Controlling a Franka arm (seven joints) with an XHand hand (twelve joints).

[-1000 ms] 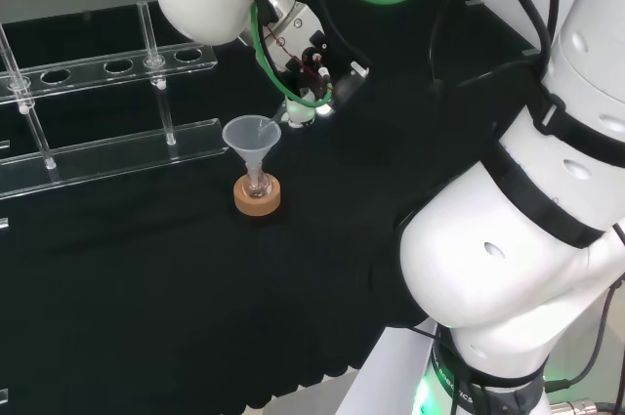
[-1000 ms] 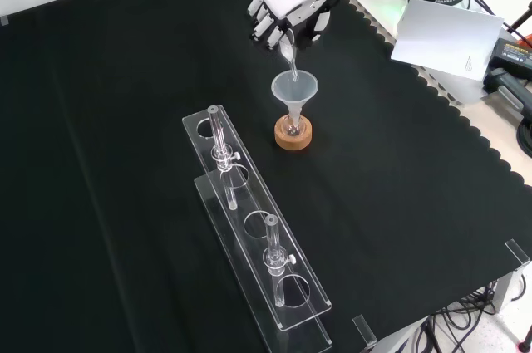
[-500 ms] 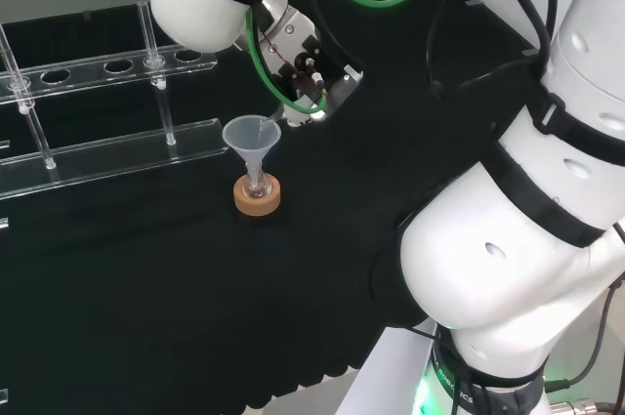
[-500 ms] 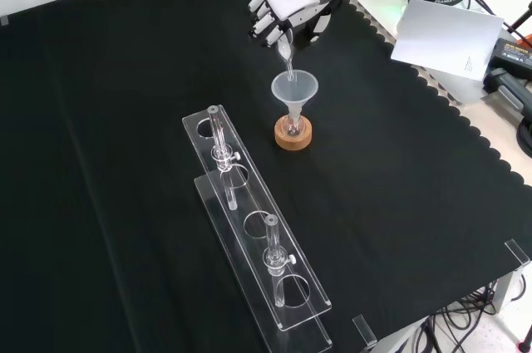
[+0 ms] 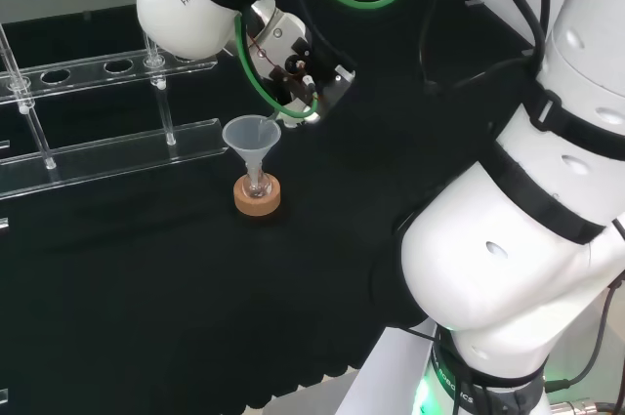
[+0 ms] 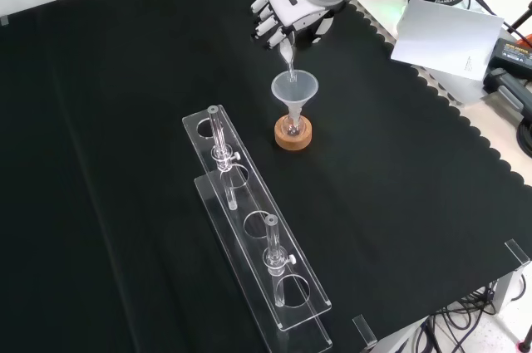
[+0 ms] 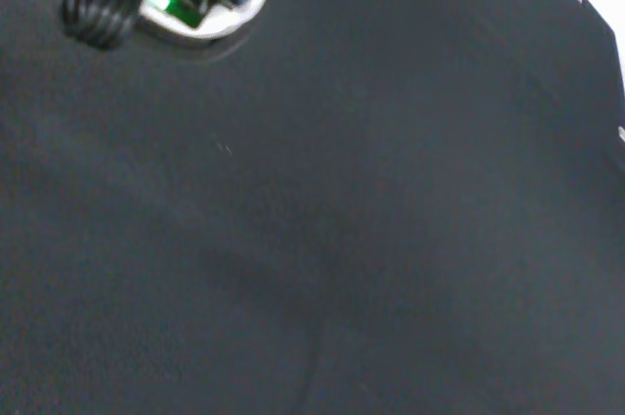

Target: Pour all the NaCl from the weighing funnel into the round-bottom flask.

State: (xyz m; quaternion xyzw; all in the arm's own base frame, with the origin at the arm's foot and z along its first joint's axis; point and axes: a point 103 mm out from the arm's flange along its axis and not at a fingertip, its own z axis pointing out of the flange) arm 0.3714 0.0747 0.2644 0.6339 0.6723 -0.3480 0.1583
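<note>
Arm's upper link has swung left and slightly down in the head view over the last second, wrist rolling with it. The hand (image 6: 287,14) sits about as high in the front view as a second ago, more tipped over, fingers curled and pinching the weighing funnel (image 6: 288,51). So the tilt is steepening: pour under way, judged mid to late stage.

Acrylic tube rack (image 6: 249,228) hasn't moved, a couple of glass tubes standing in it, well apart from the action.

Clear conical funnel (image 6: 295,89) is seated in the neck of the small round-bottom flask (image 6: 291,127), which rests on a cork ring (image 6: 293,136); same spot as before. In the head view the conical funnel (image 5: 252,135) and cork ring (image 5: 257,196) sit just left of the hand.

Weighing funnel's spout points down, tip just above the funnel's mouth near its far rim, hard to say if touching. No salt stream visible, but white grains show in the weighing funnel; can't tell how much NaCl is left or already in the flask.
</note>
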